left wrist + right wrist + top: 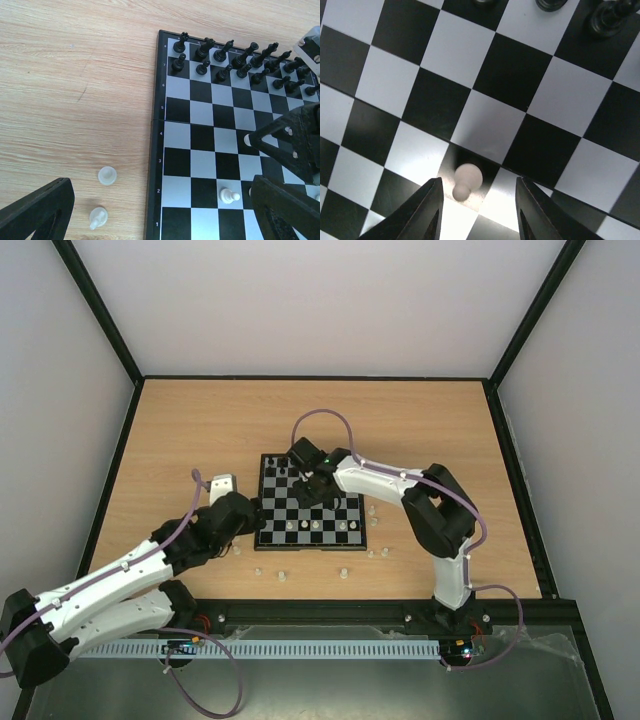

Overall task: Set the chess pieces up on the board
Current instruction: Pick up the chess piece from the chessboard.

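Note:
The board (312, 502) lies mid-table, with black pieces (227, 62) lined up in its two far rows. White pawns (316, 527) stand in a near row. My right gripper (477, 215) is open low over the board. A white pawn (466, 180) stands on a black square between its fingers (417, 215), nearer the left one, touching neither. My left gripper (160, 220) is open and empty over the board's left edge. One white pawn (230, 195) stands on the board beside its right finger (285, 205). The right gripper also shows in the top view (318, 485), as does the left (245, 515).
Two whitish pieces (106, 175) (98, 217) lie on the wood left of the board. More whitish pieces lie loose in front of the board (282, 575) (345, 573) and to its right (378, 553). The right arm (295, 140) crosses the board. A black frame (330, 605) bounds the table.

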You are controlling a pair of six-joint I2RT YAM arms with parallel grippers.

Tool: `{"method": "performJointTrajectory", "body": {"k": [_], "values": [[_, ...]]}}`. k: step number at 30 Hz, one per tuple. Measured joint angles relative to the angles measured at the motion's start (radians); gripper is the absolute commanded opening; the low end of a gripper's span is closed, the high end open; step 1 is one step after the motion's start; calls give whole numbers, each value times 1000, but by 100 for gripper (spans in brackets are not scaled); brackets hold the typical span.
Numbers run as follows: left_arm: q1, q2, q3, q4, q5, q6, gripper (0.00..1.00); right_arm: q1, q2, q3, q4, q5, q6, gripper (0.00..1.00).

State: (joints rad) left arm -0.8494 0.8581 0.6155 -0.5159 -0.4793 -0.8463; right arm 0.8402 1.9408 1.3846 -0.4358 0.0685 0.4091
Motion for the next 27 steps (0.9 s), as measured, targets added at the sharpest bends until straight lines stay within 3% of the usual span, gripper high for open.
{"method": "performJointTrajectory", "body": {"k": [5,10,18,27], "values": [[2,6,-2,1,3,0,100,0,36,37,0,-10,-6,25],[2,7,-9,1,7,1,100,0,53,62,-6,-13,-11,3],[4,11,-9,3,14,1,100,0,40,48,-8,12,-9,1],[3,34,-9,17,35,2,99,0,-196,-120,-31,56,3,1]]}}
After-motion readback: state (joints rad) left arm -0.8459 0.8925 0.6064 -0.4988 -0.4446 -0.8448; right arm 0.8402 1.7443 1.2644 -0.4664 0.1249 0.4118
